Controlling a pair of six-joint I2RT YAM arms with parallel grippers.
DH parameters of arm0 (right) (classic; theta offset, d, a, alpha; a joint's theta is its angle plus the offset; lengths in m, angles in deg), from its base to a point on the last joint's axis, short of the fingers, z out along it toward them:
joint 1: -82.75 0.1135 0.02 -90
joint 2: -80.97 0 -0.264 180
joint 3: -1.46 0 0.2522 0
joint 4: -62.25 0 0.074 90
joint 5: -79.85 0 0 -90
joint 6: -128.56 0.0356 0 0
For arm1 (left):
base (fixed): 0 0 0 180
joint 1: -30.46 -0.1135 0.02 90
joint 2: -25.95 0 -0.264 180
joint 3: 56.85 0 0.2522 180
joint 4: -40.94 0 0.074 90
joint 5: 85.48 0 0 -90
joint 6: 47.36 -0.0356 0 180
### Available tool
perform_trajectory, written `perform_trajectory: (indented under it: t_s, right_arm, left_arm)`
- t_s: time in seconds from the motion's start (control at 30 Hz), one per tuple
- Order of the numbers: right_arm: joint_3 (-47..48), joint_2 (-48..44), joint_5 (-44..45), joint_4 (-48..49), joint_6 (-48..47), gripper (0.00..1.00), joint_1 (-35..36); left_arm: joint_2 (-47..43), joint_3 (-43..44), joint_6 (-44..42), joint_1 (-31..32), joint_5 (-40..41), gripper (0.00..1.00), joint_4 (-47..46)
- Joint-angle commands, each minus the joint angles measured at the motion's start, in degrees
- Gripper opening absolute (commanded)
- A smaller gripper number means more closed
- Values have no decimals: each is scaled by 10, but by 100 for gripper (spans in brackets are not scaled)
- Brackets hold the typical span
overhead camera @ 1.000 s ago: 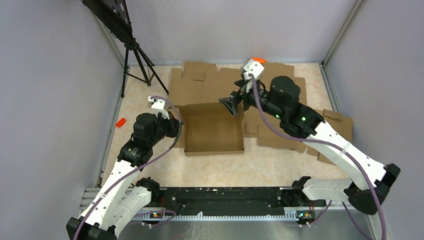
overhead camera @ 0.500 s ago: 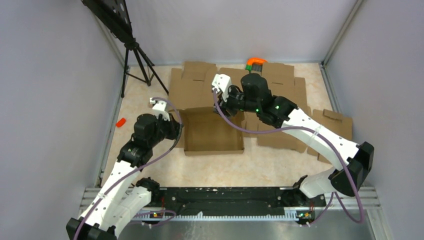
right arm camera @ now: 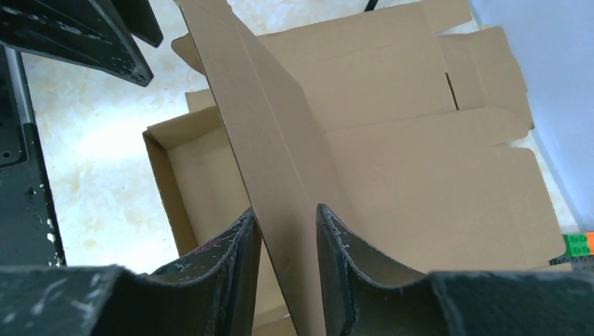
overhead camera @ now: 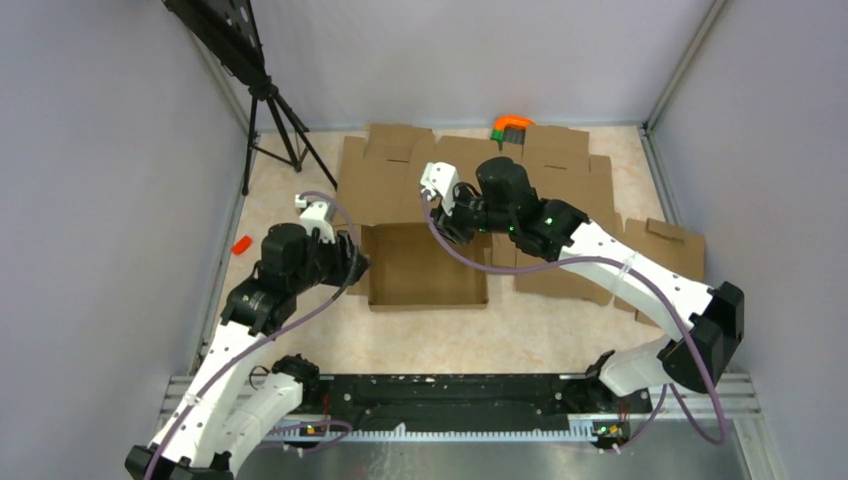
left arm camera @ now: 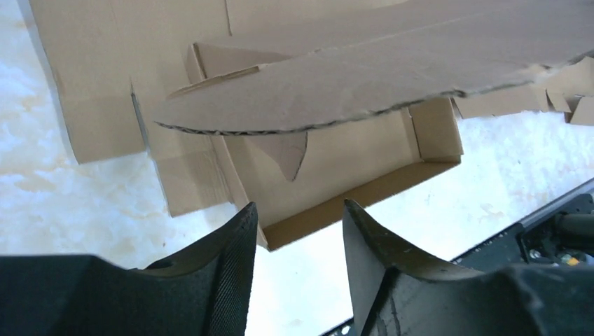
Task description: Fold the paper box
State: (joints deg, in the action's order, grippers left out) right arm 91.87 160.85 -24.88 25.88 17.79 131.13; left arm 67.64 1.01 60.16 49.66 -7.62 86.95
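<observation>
A black tripod (overhead camera: 270,115) stands in the far left corner of the pale, marble-patterned table (overhead camera: 430,335), and a small red piece (overhead camera: 241,243) lies near the left wall. The left gripper (left arm camera: 300,206) hovers just beside the box's left wall. Its dark, textured fingers (left arm camera: 228,259) are spread, with only the table and a box corner showing in the gap. A curved cardboard flap with a rough corrugated edge hangs across the top of its wrist view.

The paper box (overhead camera: 425,265) sits in the middle of the table between the two arms. It is a shallow brown cardboard tray with a flat rectangular floor and low, narrow walls on its left, near and right sides. At its far edge a panel is raised.

The right gripper (right arm camera: 285,210) reaches over that far edge. Its scuffed black fingers (right arm camera: 238,245) are part open on either side of the raised, smooth-faced panel.

Flat brown cardboard blanks (overhead camera: 560,275) with notched edges spread behind the box and to its right. An orange-and-green object (overhead camera: 510,125) rests by the back wall.
</observation>
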Motion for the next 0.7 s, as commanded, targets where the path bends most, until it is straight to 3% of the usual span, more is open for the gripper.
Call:
perform_trajectory:
  t_s: [0.0, 0.1, 0.23, 0.37, 0.57, 0.67]
  right_arm:
    - [-16, -30, -18, 13, 10, 34, 10]
    - [-29, -35, -25, 16, 18, 34, 12]
    - [-45, -35, -35, 14, 31, 36, 13]
    - [-64, -40, -50, 14, 50, 40, 13]
    - [-106, -56, -93, 35, 95, 60, 14]
    - [-127, -65, -110, 40, 113, 63, 14]
  left_arm:
    - [-14, 56, 35, 2, -15, 52, 77]
    - [-19, 93, 47, 1, -65, 55, 119]
    - [-18, 145, 66, 2, -126, 47, 180]
    - [-15, 189, 69, 2, -143, 46, 224]
    - [-4, 214, 102, 2, -174, 42, 212]
    - [-1, 198, 124, 2, -204, 40, 181]
